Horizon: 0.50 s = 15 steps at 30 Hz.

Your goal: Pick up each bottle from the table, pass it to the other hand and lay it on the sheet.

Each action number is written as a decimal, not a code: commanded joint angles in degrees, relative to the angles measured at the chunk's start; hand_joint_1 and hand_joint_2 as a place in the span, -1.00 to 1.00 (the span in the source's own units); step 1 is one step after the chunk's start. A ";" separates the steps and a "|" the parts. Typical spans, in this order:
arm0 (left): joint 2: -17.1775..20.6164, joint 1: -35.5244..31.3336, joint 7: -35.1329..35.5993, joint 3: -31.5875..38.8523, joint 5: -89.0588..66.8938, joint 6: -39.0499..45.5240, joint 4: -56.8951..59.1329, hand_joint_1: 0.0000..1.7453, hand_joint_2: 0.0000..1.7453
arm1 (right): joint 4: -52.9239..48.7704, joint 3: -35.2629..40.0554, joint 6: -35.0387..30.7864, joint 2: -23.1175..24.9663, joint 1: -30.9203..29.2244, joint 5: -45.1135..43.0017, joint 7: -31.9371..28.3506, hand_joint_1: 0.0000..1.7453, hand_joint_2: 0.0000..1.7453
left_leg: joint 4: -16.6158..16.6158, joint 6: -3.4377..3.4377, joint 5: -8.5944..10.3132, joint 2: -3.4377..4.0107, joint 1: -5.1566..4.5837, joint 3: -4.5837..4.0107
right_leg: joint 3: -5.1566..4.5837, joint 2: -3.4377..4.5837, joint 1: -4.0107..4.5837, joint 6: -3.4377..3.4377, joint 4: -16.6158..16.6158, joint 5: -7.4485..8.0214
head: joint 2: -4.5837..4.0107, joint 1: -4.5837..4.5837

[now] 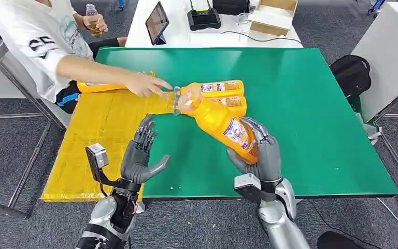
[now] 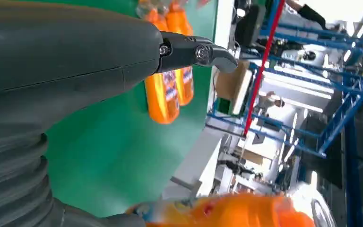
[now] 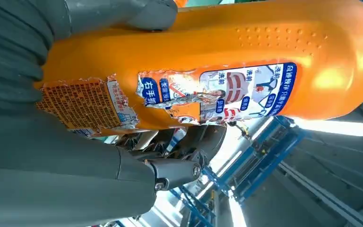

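Midway over the green tabletop (image 1: 311, 104), the robot's right hand (image 1: 259, 150) grips an orange bottle (image 1: 220, 124) by its lower body, tilted so its clear cap end points up and toward the left. In the right wrist view the same bottle (image 3: 217, 61) lies across the palm, its torn blue-and-white label facing the camera, thumb above and darker fingers (image 3: 179, 170) curled beneath.

The left hand (image 1: 140, 155) hovers open just left of the held bottle, palm turned toward it, fingers apart and holding nothing. From the left wrist view an orange shape at the frame's lower edge is probably the held bottle, though it is too blurred to be sure.

Two more orange bottles (image 1: 223, 96) lie side by side on the tabletop behind the held one. A yellow sheet (image 1: 93, 145) covers the tabletop's left side, with another orange bottle (image 1: 101, 87) lying at its far edge. A seated person's hand (image 1: 145, 85) reaches over the sheet toward the bottles' caps; the person's other hand holds a small drink bottle (image 1: 92, 18).
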 commanded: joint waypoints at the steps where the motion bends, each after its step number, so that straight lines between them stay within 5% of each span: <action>1: 2.53 -0.98 0.99 -3.80 2.77 -3.31 0.36 -1.00 1.00 | 6.00 1.02 0.56 1.97 -1.27 -0.46 -1.19 1.00 1.00 | -0.07 0.04 -0.04 0.16 0.03 0.22 | 0.19 0.08 0.08 -0.21 -0.09 0.01 | 0.00 -0.02; 15: 0.90 -5.21 1.90 -7.34 2.74 -2.76 5.43 -1.00 1.00 | 17.65 15.76 0.98 9.57 -3.65 -1.24 -4.21 1.00 1.00 | -0.05 0.03 -0.03 0.20 0.10 0.14 | 0.07 0.13 0.12 -0.18 -0.05 0.03 | 0.00 -0.02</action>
